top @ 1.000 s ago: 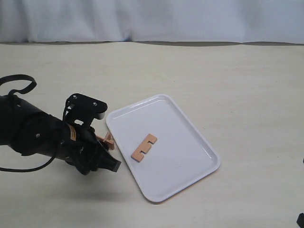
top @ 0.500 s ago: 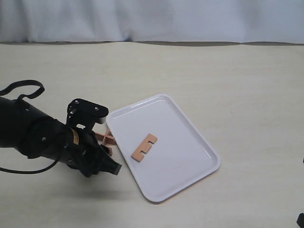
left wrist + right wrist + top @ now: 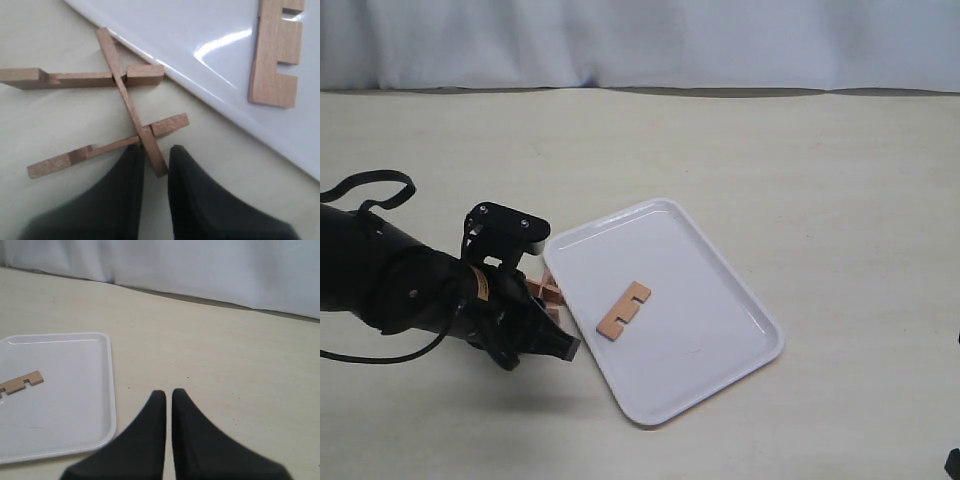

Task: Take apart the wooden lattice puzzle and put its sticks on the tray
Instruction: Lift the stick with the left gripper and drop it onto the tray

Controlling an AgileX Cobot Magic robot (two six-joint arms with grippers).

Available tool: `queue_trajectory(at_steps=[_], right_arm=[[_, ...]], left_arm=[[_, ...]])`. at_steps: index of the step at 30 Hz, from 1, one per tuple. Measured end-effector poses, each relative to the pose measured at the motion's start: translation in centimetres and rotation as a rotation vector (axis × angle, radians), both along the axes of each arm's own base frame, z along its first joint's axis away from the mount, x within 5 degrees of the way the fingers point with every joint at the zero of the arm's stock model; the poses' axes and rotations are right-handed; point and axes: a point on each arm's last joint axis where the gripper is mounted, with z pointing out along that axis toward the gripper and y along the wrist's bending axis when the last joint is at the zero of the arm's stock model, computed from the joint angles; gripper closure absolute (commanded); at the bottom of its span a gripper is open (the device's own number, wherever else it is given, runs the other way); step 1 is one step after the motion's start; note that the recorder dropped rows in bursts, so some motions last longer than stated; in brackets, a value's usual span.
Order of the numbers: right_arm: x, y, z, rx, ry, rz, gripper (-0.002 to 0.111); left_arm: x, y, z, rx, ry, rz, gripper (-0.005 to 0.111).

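Now, the white tray (image 3: 705,290) lies on the tabletop (image 3: 770,150) holding just one notched stick (image 3: 623,310), which rests flat near the tray's middle. Off the tray, just beside its rim, sits the wooden lattice puzzle (image 3: 125,90): three sticks, one long piece crossing two others, all resting on the tabletop. The left fingers (image 3: 120,200) are nearly closed and about to pinch the near end of that crossing piece. Over on the other side, the right fingers (image 3: 150,440) hover above the tabletop beside the tray, drawn together to a thin slit and gripping nothing.
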Motion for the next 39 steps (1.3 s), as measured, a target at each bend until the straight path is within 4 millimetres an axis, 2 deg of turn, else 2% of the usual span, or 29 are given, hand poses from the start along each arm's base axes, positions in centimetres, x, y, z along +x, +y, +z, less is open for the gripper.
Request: queue_trajectory(at_steps=[2,5,11,18,22,24,29,34,37,39], right_arm=[[0.0,0.0,0.0,0.000,0.000,0.000,0.104],[0.0,0.0,0.0,0.000,0.000,0.000,0.104],[0.0,0.0,0.0,0.000,0.000,0.000,0.104],[0.0,0.0,0.0,0.000,0.000,0.000,0.104],[0.0,0.0,0.0,0.000,0.002,0.000,0.104],[0.0,0.0,0.0,0.000,0.002,0.000,0.104],[0.0,0.0,0.0,0.000,0.002,0.000,0.104],[0.0,0.0,0.0,0.000,0.002,0.000,0.104],[0.0,0.0,0.0,0.000,0.002,0.000,0.104],[0.0,0.0,0.0,0.000,0.002,0.000,0.104]], left_arm=[[0.0,0.0,0.0,0.000,0.000,0.000,0.092],[0.0,0.0,0.0,-0.002,-0.003,0.000,0.107],[0.1,0.0,0.5,-0.004,-0.023,-0.017,0.107],[0.1,-0.1,4.0,-0.030,-0.062,-0.030,0.107],[0.3,-0.6,6.8,-0.092,-0.124,-0.028,0.107],[0.2,-1.8,7.4,-0.121,-0.145,-0.052,0.107],[-0.2,-6.9,7.6,-0.135,-0.142,-0.184,0.107],[0.0,-11.6,5.0,-0.037,-0.043,-0.311,0.107],[0.0,-13.4,3.4,-0.005,0.007,-0.340,0.107],[0.1,-14.0,2.6,0.008,0.025,-0.347,0.102]])
